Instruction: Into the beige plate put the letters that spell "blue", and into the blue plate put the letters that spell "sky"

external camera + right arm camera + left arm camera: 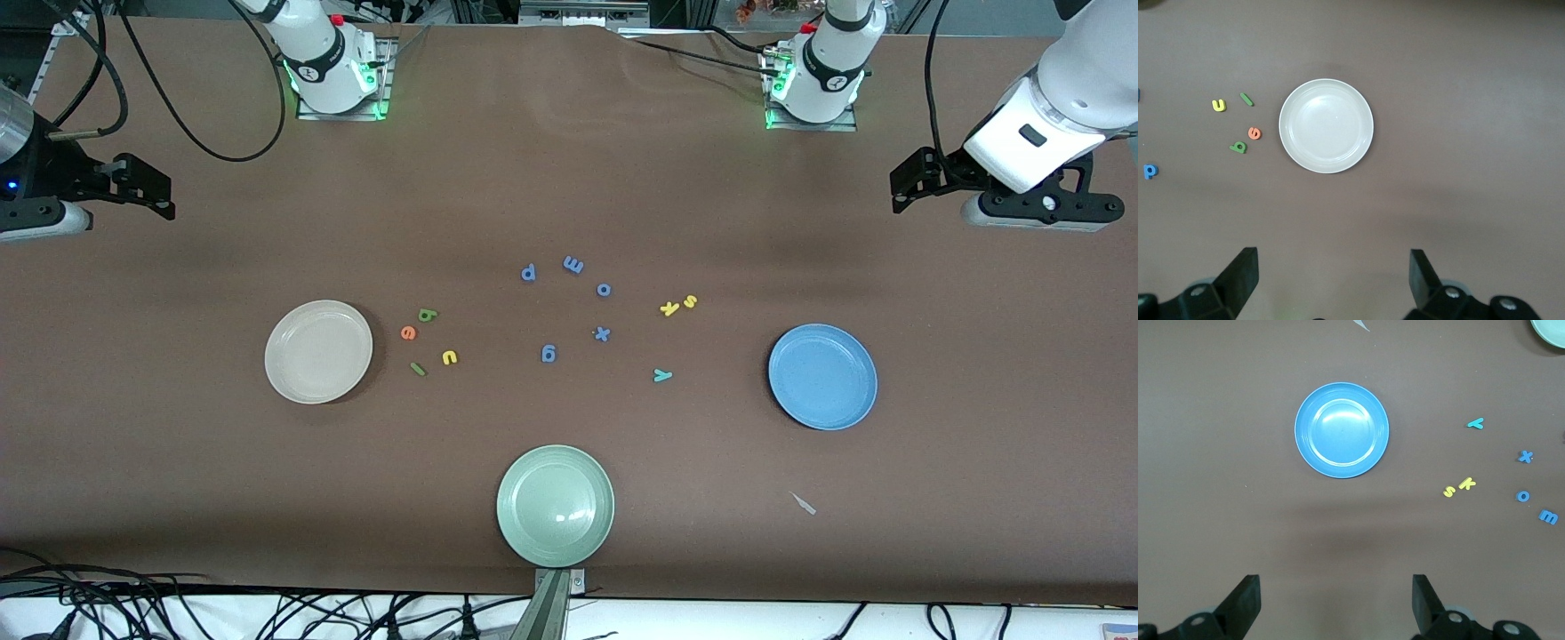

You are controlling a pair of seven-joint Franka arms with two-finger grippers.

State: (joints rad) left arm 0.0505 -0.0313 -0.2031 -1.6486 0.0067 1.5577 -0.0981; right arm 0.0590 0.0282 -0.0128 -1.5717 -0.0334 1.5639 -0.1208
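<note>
The beige plate (318, 351) (1326, 126) lies empty toward the right arm's end. Beside it are the olive b (428, 315) (1239, 147), orange e (408, 332) (1254, 133), green l (417, 367) (1246, 99) and yellow u (450, 357) (1219, 105). The blue plate (822, 376) (1342, 430) lies empty toward the left arm's end. Yellow s (690, 301) (1448, 491), yellow k (670, 308) (1466, 483) and teal y (662, 375) (1475, 423) lie beside it. My left gripper (900, 191) (1336, 600) and right gripper (164, 197) (1333, 277) hang open and empty over bare table at their own ends.
A pale green plate (555, 505) sits near the table's front edge. Blue letters p (528, 272), m (573, 264), o (604, 289), x (602, 333) and g (548, 353) lie mid-table between the two letter groups. A small pale scrap (803, 503) lies nearer the camera than the blue plate.
</note>
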